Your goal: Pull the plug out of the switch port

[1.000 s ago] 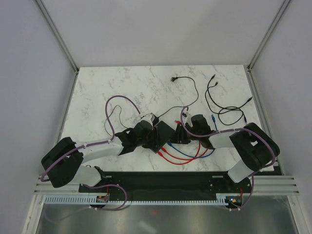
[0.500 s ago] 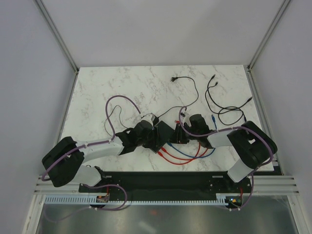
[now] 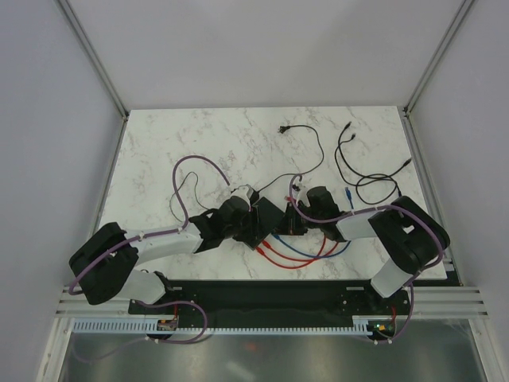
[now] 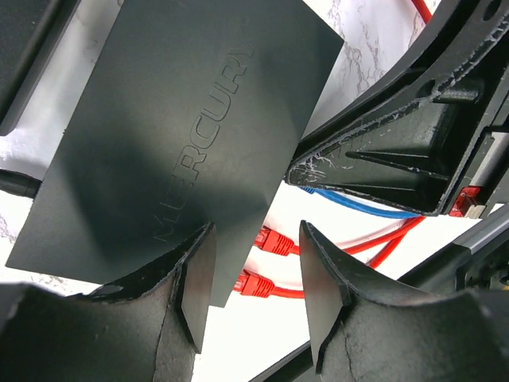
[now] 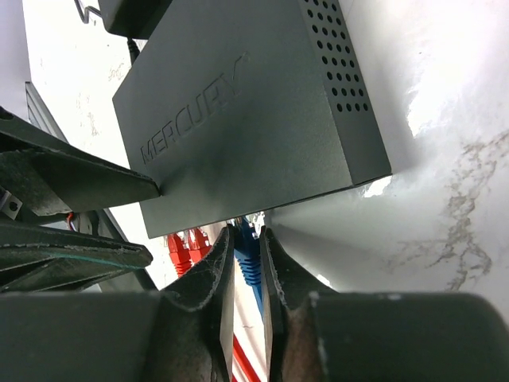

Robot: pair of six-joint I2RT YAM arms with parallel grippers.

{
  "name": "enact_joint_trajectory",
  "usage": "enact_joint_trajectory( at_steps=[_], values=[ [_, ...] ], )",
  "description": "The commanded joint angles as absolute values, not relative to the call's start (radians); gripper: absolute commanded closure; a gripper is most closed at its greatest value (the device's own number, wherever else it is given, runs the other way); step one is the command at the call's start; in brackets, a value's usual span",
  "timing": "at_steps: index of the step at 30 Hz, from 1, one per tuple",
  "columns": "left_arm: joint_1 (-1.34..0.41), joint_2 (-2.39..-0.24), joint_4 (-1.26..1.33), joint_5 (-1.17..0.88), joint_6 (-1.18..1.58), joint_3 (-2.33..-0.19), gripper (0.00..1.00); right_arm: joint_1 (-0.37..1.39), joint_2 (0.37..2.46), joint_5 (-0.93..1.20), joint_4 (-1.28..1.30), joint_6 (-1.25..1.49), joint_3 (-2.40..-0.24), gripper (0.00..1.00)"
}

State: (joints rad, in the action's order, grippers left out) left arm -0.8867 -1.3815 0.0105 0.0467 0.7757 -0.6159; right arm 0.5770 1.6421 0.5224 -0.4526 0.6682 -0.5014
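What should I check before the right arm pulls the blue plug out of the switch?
1. Right gripper shut on the blue plug: ok.
2. Only the blue plug is in the grip, with the red plugs outside the fingers: ok.
3. Left gripper bracing the switch: not ok. The switch's corner sits between the fingers, but a gap shows at one finger.
4. Plug latch pressed: cannot tell, hidden by the fingers.
5. Blue cable free of the red ones along the pull path: cannot tell.
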Motion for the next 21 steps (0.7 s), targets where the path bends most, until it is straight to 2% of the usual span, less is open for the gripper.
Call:
enact_joint_trajectory(
  at_steps=[1,4,14,21],
  values=[
    [-0.882,-1.402,0.011,0.048,0.744,-0.637,0.46,0.583,1.68,0.472,-0.396,0.672,-0.52,0.9],
    [-0.879,-1.42,0.006,0.045,0.746,-0.647,0.47,0.583,1.678,0.457,-0.347,0.669,-0.532,1.0],
    [-0.877,-1.468,-0.067,0.061,0.744,-0.704,0.49,0.583,1.638,0.356,-0.198,0.56,-0.549,1.0],
    [-1.035,-1.485,-0.293,0.348,0.733,-0.85,0.5,0.584,1.663,0.4,-0.241,0.581,-0.557,1.0]
  ],
)
